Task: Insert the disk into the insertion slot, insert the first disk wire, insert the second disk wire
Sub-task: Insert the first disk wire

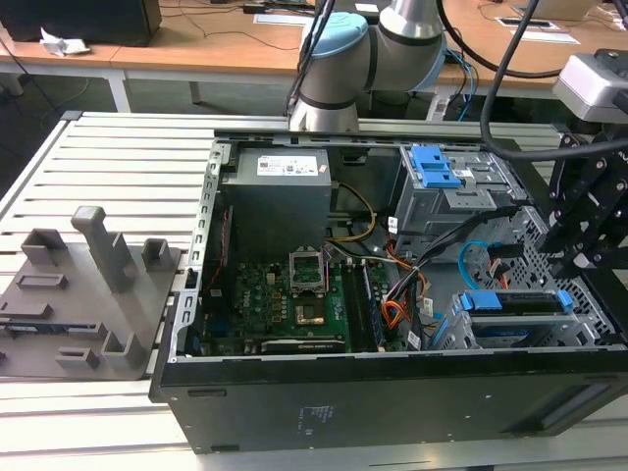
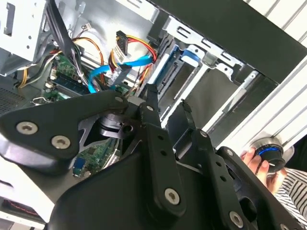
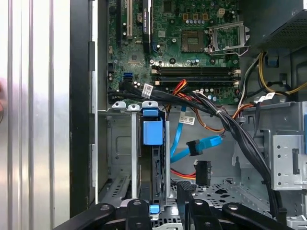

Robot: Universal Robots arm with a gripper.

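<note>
While the pincer (image 2: pixel 168 98) hangs near the insertion slot (image 3: pixel 120 143) | jaws seemingly part-open, empty | disk (image 3: pixel 153 132) seated

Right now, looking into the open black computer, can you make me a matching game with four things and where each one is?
Things:
1. silver disk in its bright blue plastic bracket
2. thin flat light-blue cable
3. black gripper
4. green circuit board

Places:
A. above the black computer case, at the exterior view's right
B. lying flat on the case floor
C. curving in a loop beside the cage
D. seated in the silver perforated cage

Pairs: 1-D, 2-C, 3-A, 4-B.
</note>
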